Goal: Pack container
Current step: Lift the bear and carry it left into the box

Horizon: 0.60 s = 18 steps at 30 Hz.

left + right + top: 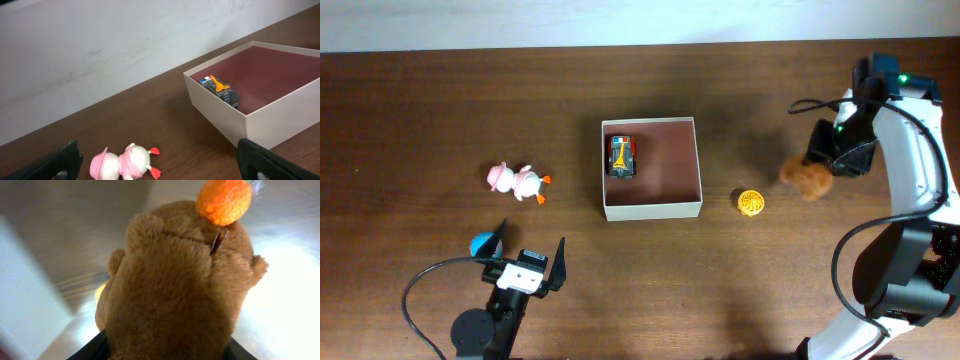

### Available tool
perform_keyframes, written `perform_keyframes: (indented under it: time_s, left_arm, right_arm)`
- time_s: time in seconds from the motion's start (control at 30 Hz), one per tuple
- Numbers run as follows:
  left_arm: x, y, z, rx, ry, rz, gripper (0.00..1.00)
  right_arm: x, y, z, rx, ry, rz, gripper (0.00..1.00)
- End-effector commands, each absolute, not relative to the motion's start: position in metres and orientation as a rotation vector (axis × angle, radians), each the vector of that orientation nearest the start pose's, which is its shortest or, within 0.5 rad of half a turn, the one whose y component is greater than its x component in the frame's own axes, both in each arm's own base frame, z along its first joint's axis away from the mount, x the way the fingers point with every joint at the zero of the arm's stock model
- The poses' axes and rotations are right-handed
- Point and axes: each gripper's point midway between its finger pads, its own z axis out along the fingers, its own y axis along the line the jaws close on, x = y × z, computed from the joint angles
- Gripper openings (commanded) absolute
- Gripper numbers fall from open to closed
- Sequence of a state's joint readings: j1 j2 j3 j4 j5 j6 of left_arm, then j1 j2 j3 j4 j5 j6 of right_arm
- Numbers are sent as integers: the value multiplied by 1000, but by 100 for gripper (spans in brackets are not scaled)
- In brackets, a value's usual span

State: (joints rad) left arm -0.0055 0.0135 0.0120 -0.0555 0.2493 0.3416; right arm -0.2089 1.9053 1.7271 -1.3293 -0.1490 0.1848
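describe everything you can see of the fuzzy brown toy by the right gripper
The brown plush toy is fuzzy and soft-looking, with an orange tuft on top and small nubs at its sides. It fills the right wrist view, held in the right gripper, right of the yellow ball and outside the container.

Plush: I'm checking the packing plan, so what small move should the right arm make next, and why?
Probably lift the plush and carry it toward the container. The right gripper looks closed on it in the wrist view, it is outside the container, and only a toy car lies inside, leaving bare floor.
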Motion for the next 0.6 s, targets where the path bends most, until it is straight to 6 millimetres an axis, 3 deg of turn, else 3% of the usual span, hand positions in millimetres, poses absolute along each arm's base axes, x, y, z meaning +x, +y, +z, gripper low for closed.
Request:
perform_keyframes:
  time_s: [0.0,0.17,0.27,0.3,0.47,0.57]
  left_arm:
    - [241,-43,162,466,1559,65,100]
    - [241,-43,162,466,1559,65,100]
    - [241,-43,162,466,1559,65,100]
    - [241,-43,162,466,1559,65,100]
    - [241,-43,162,466,1559,65,100]
    - [241,-43,162,466,1559,65,100]
  right_arm:
    - [389,3,194,206,2835,614,47]
    - [393,67,239,-144,2654,869,48]
    - [393,102,249,-295,2596,913,48]
    - [392,127,250,-390,2573,920,48]
    - [387,181,234,-592,2590,802,48]
    - [384,196,216,-612,2654,698,48]
